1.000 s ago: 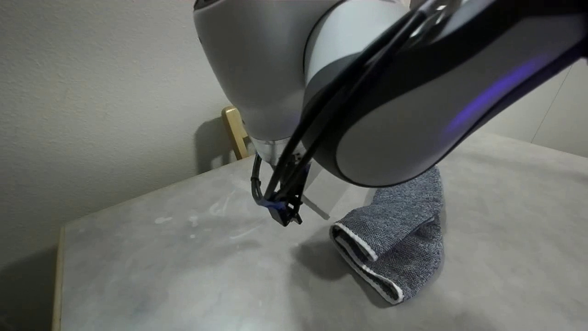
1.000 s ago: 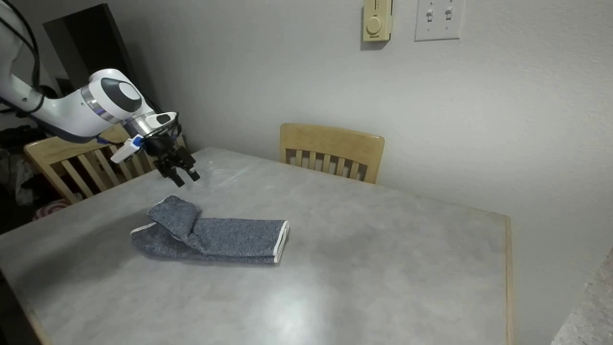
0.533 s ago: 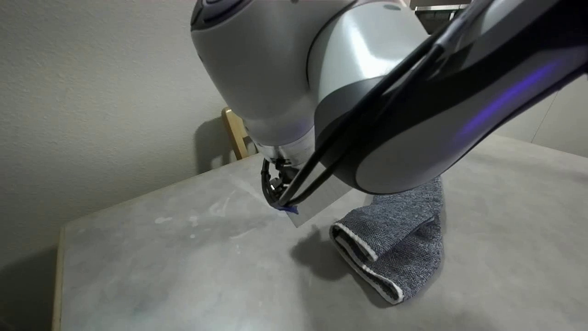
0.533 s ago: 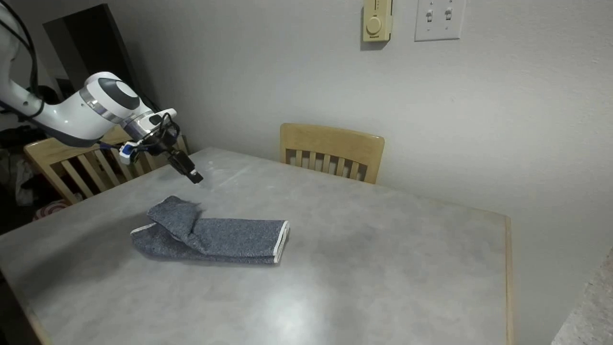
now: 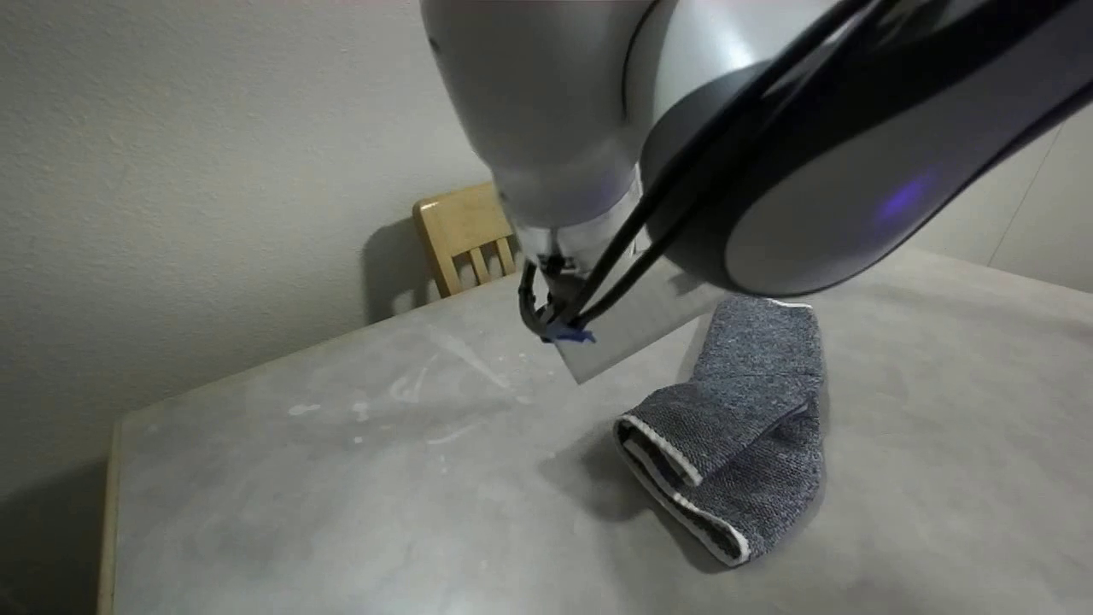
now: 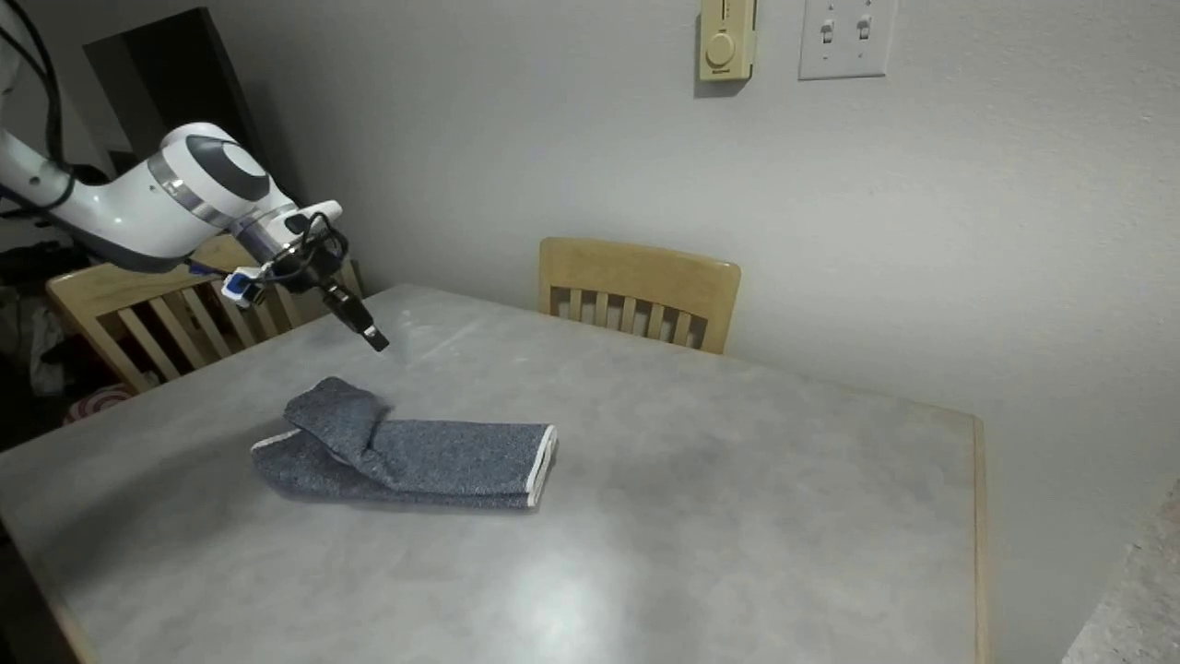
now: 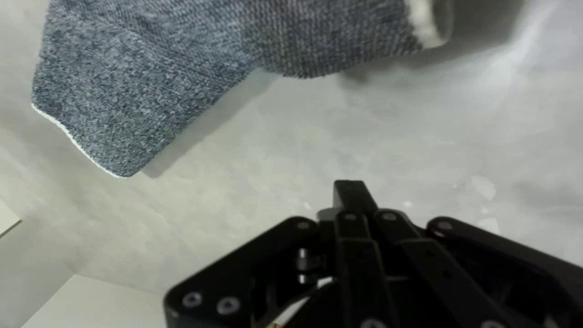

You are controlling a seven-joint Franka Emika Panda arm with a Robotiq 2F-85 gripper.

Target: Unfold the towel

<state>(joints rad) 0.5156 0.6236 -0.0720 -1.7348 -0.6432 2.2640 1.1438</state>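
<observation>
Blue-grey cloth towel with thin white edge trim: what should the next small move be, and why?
Probably open the jaws: in the wrist view they look shut, over the mottled grey tabletop, apart from the towel. In an exterior view, its upper flap lies over a lower layer; parted jaws could likely pinch that flap.

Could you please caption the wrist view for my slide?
Closed black gripper above grey tabletop, apart from white-edged blue-grey cloth towel.
</observation>
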